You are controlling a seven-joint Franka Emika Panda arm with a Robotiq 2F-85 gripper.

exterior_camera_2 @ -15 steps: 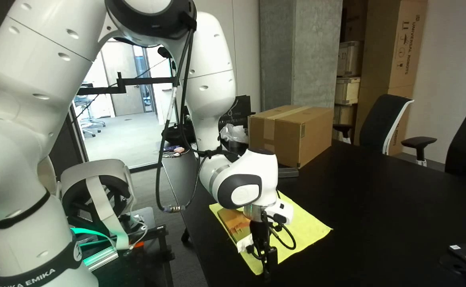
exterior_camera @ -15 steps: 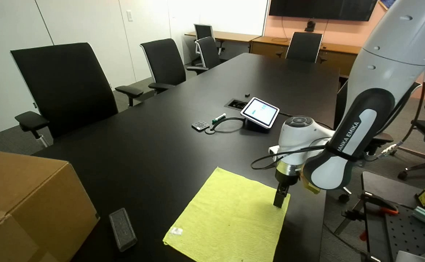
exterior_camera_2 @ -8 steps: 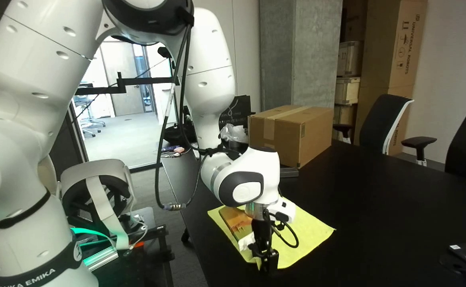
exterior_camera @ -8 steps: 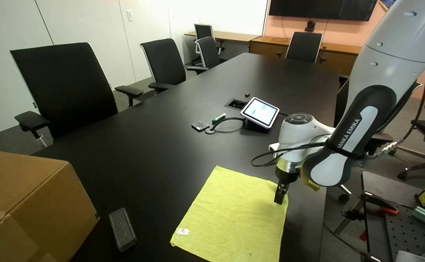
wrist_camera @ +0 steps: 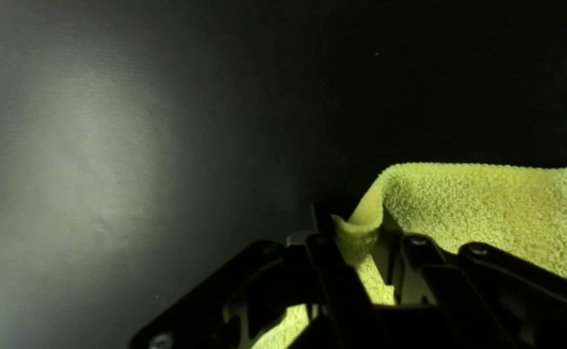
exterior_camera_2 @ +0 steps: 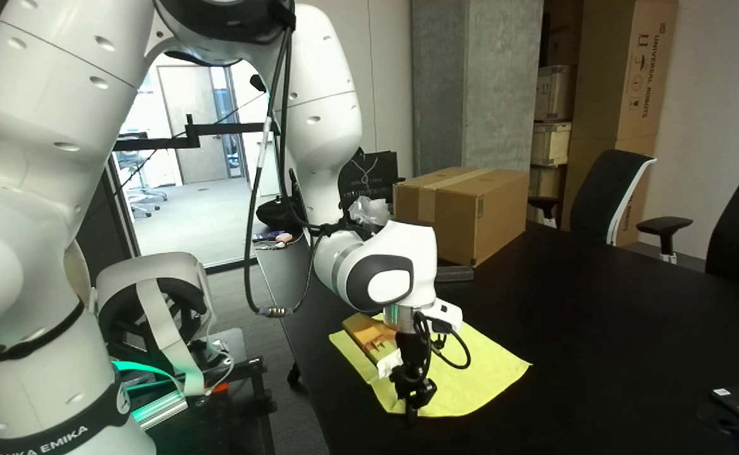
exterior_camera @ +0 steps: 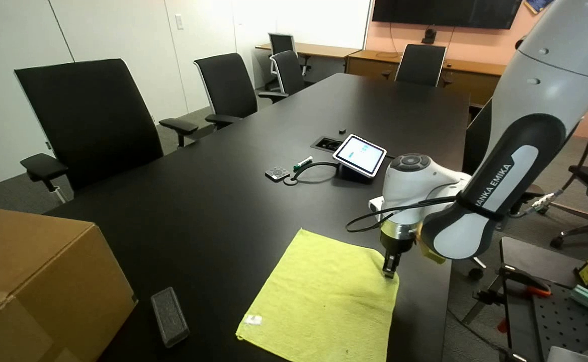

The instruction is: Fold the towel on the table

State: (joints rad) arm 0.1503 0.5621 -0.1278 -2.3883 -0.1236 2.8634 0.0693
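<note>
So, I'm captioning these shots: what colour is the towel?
The towel is bright yellow-green, showing best in an exterior view.

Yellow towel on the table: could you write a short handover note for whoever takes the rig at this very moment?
Gripper: jaws closed on a bunched bit of the yellow towel by one corner; how firm the hold is, I can't tell.
Where things are: the towel lies spread out on the dark table, its white tag near another corner, away from the gripper.
Done: the corner is caught; no fold shows yet.
Left: the fold itself. Probably lift the held corner, carry it across, lay it down and release.
</note>
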